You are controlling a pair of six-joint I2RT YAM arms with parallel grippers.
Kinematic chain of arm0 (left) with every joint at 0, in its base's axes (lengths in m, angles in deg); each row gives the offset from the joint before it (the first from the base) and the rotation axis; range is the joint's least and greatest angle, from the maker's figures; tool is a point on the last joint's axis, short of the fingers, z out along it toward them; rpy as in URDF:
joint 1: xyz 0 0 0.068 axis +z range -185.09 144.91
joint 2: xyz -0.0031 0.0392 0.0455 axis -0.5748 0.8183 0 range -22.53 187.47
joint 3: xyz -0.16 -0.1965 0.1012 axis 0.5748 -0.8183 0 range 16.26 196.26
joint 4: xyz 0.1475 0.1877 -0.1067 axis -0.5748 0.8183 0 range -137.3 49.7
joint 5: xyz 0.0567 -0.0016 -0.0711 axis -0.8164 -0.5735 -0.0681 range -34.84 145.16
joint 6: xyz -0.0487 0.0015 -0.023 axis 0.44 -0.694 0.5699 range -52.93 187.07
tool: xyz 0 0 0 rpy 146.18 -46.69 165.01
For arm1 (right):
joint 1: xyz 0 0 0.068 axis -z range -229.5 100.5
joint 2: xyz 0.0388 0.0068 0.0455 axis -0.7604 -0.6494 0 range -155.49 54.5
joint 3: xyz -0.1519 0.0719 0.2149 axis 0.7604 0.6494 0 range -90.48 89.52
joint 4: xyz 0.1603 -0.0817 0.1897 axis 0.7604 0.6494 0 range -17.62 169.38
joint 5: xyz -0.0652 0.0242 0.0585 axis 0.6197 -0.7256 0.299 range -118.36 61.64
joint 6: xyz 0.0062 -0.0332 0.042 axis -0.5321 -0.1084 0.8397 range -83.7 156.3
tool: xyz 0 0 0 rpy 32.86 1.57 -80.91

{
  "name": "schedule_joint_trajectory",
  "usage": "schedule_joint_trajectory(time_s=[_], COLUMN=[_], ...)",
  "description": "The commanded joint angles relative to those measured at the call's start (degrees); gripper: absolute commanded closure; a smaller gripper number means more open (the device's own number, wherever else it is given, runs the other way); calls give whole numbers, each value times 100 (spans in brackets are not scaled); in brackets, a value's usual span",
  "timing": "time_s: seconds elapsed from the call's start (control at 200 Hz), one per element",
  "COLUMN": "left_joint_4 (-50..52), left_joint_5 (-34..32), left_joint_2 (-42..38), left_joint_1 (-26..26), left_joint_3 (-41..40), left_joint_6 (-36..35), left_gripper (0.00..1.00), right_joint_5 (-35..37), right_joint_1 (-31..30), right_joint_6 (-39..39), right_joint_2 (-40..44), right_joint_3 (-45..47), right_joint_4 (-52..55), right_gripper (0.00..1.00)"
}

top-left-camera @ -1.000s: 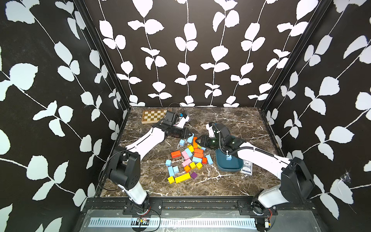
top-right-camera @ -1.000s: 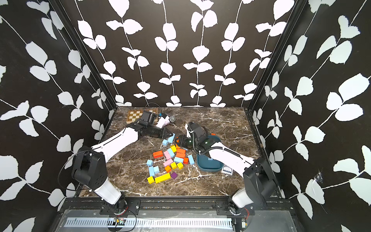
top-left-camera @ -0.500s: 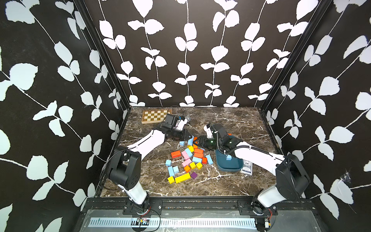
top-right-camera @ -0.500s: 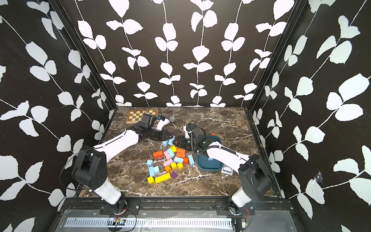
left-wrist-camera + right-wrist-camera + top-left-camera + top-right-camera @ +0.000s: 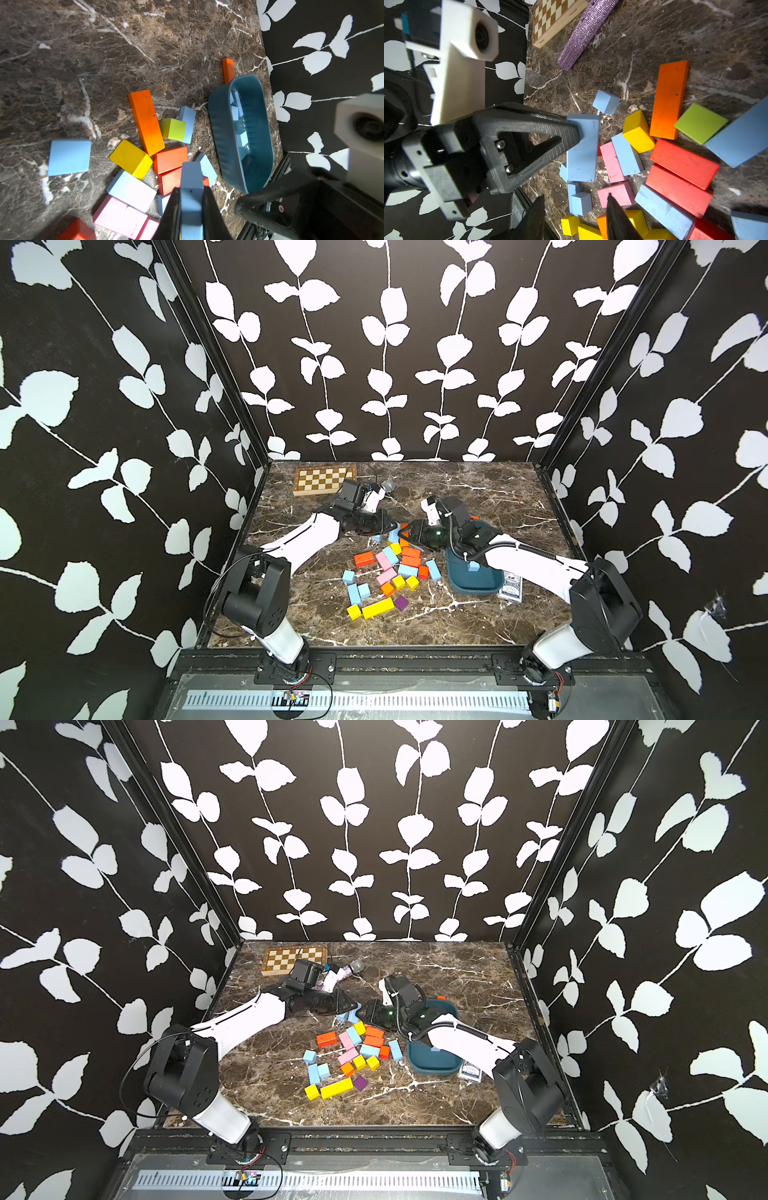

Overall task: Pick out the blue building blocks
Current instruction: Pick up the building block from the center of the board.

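Your left gripper [image 5: 191, 188] is clamped on a blue bar [image 5: 582, 149], one finger on each of its broad faces; the bar hangs over the far side of the pile [image 5: 386, 576], which lies at the middle of the tabletop [image 5: 478, 497]. Your right gripper [image 5: 575, 195] faces it from just beside, its jaws partly apart and gripping nothing; through the gap you see only marble and loose blocks lying beyond.

The tray [image 5: 473, 589] sits between the pile and the right edge, just beside the pile; several blue blocks [image 5: 242, 138] lie inside it, and your right arm reaches across above it. The other blue ones are loose on the tabletop; three sit close together at the pile's left side, towards the front edge; more are mixed among the pink, orange, red and yellow pieces; one blue cube [image 5: 606, 101] lies alone on the far side of the pile, near the held bar. A chessboard [image 5: 324, 480] rests in the far left corner.
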Motion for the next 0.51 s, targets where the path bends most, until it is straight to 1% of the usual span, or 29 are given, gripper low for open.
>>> schedule_joint_trajectory(time_s=[0.0,0.16,0.5], left_joint_4=[-191,-215,-288], left_joint_5=[109,110,154], left_joint_2=[-233,-233,-253], left_joint_1=[20,23,20], left_joint_3=[-92,-108,-163], left_joint_6=[141,228,321], left_gripper=[96,96,96], right_joint_5=[-56,-111,-218], right_joint_1=[-46,-44,-51], right_joint_6=[187,281,578], right_joint_2=[49,14,-87], right_joint_3=[79,50,216], right_joint_4=[-306,-348,-911], right_gripper=[53,53,53])
